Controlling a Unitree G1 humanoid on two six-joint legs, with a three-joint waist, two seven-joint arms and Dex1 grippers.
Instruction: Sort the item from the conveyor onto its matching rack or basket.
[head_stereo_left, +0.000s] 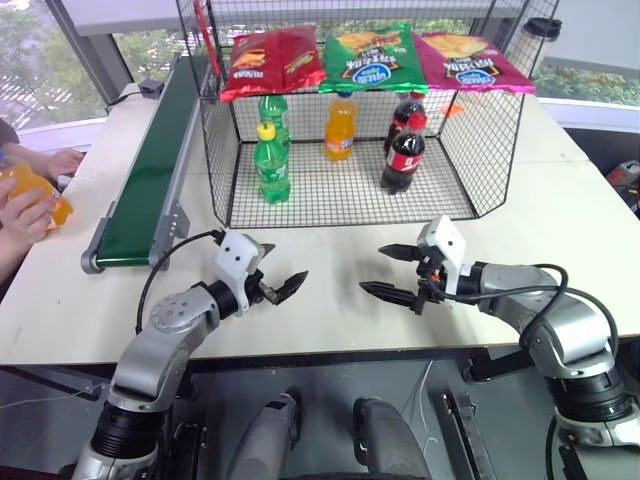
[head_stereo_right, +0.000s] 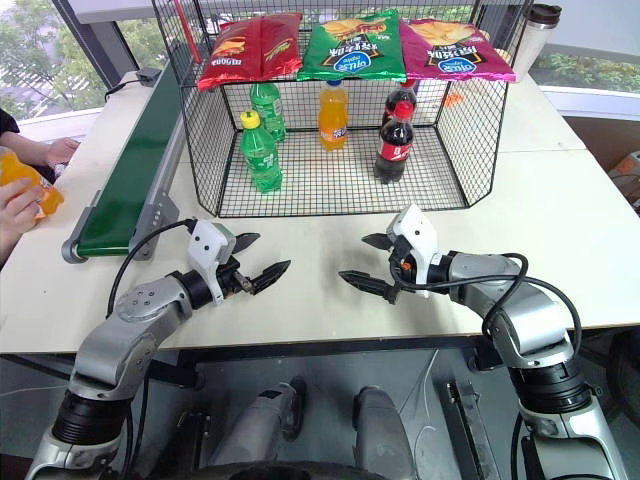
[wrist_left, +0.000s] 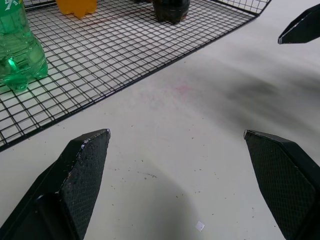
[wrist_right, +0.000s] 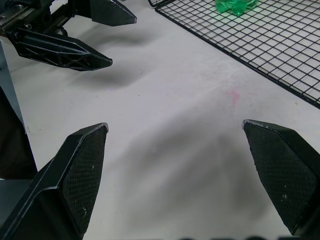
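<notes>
Orange soda bottle (head_stereo_left: 32, 193) sits in a person's hands (head_stereo_left: 25, 212) off the table's left edge; we hold left gripper (head_stereo_left: 281, 279) and right gripper (head_stereo_left: 392, 272) wide open, empty.

Daylight is even and bright, entering from the windows (head_stereo_left: 60, 50) behind the table (head_stereo_left: 560, 220). Shadows on the tabletop are soft and diffuse, visible as grey patches beneath the fingers in both wrist views. Mild glare shows on the snack bags (head_stereo_left: 375, 58). Head views are sharp, with slight bowing of lines at the edges. No motion blur.
</notes>
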